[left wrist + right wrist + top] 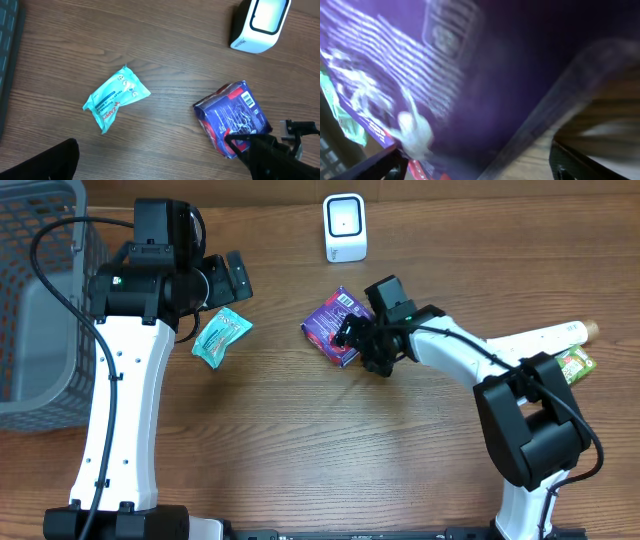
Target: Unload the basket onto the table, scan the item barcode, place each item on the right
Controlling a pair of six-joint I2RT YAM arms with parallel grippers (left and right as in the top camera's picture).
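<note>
Purple packet (328,328) diagonal, barcode (349,301) toward scanner (345,227)

Wooden surface (300,440) carrying a purple box (325,326), teal packet (221,337), white scanner (345,227) and grey basket (30,210).

Front half of counter (300,450): bare wood, wide lane between left arm (125,380) and right arm (460,355). Basket (40,300) walls off far left. Teal packet (221,337) just right of left arm; open gap from it to purple pack (333,325). Scanner (345,227) behind purple pack, free strip between. Right fingers (350,332) crowd purple pack's right side. Tube (545,335) and green pack (577,365) block right edge.
</note>
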